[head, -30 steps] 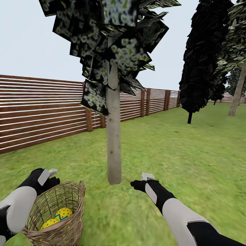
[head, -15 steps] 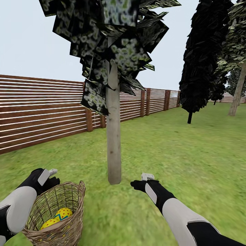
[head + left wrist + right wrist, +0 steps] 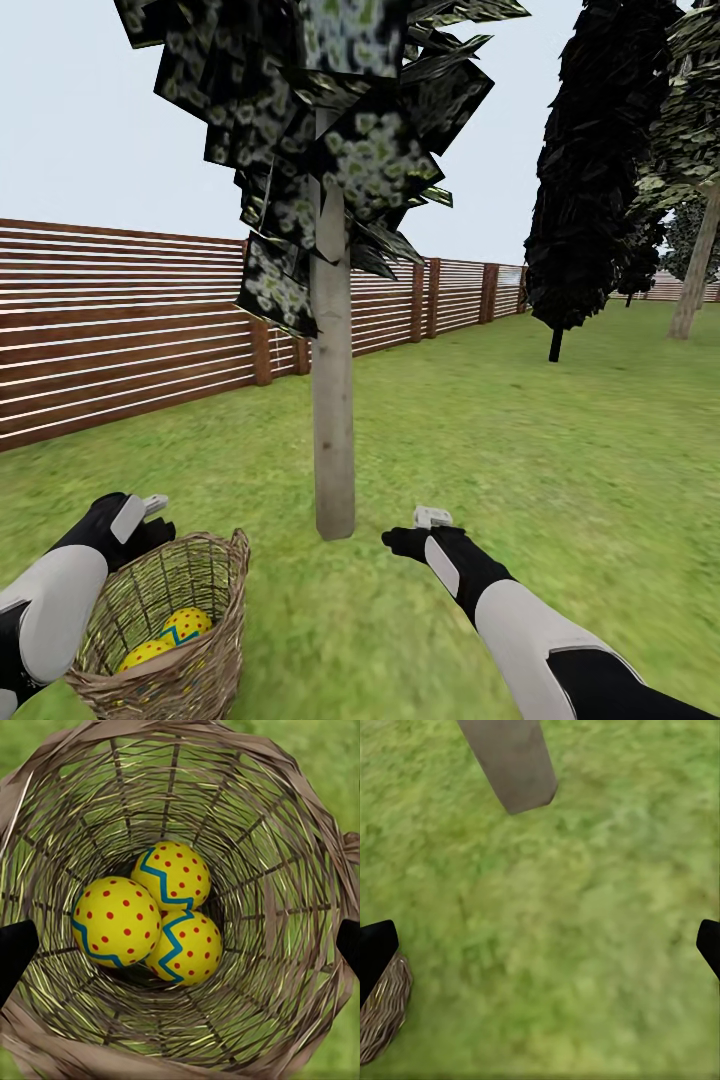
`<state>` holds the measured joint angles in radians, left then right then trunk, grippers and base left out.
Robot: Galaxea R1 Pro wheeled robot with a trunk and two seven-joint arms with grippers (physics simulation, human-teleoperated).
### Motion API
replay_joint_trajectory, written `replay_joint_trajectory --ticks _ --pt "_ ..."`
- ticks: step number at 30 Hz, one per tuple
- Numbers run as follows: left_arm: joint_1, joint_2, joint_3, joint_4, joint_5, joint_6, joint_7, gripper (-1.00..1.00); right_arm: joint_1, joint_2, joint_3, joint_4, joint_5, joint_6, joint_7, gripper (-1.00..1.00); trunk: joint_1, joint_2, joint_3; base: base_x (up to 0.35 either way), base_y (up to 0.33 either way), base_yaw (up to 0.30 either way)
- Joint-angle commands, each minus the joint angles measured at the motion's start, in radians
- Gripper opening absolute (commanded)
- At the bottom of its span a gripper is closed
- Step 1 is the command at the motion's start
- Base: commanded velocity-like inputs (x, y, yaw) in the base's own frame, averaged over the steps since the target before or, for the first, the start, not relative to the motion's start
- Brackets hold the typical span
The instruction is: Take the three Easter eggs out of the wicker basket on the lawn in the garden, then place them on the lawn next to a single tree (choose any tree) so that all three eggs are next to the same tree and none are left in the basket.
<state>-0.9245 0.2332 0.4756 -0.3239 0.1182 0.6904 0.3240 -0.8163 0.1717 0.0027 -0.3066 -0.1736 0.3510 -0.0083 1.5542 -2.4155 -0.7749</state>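
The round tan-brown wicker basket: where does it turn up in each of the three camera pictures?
Head view: the round tan-brown wicker basket sits at lower left on the green lawn, beside the left hand.
Left wrist view: seen from above, its rim rings three yellow eggs.
Right wrist view: only an edge, lower left corner.
Shared landmark: the basket's weave itself.

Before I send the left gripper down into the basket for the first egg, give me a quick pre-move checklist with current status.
1. All three yellow red-dotted Easter eggs in the round tan wicker basket: ok, clustered at the bottom.
2. Left gripper over the basket opening: ok.
3. Left gripper open: ok, fingertips wide at the frame edges.
4. Right gripper empty and open: ok, over bare green lawn.
5. Drop spot beside the pale grey-beige tree trunk: ok, grass at its base is free.
6. Basket upright: ok.
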Motion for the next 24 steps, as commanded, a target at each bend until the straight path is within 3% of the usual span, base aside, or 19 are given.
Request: replay_joint_trajectory --ticks 1,12,24 --pt "0.000 0.000 0.002 -0.001 0.011 0.003 0.008 1.00 0.000 0.000 0.000 -0.002 -0.006 0.005 -0.001 1.00 0.000 -0.001 -0.001 0.000 0.000 0.000" --pt "0.000 0.000 0.002 -0.001 0.009 0.027 0.004 1.00 0.000 0.000 0.000 -0.002 -0.006 0.005 -0.001 1.00 0.000 -0.001 -0.001 0.011 0.000 0.000" --pt "-0.001 0.000 0.001 -0.001 0.008 0.044 0.002 1.00 0.000 0.000 0.000 -0.002 -0.006 0.005 -0.001 1.00 0.000 -0.001 -0.001 0.153 0.000 0.000"
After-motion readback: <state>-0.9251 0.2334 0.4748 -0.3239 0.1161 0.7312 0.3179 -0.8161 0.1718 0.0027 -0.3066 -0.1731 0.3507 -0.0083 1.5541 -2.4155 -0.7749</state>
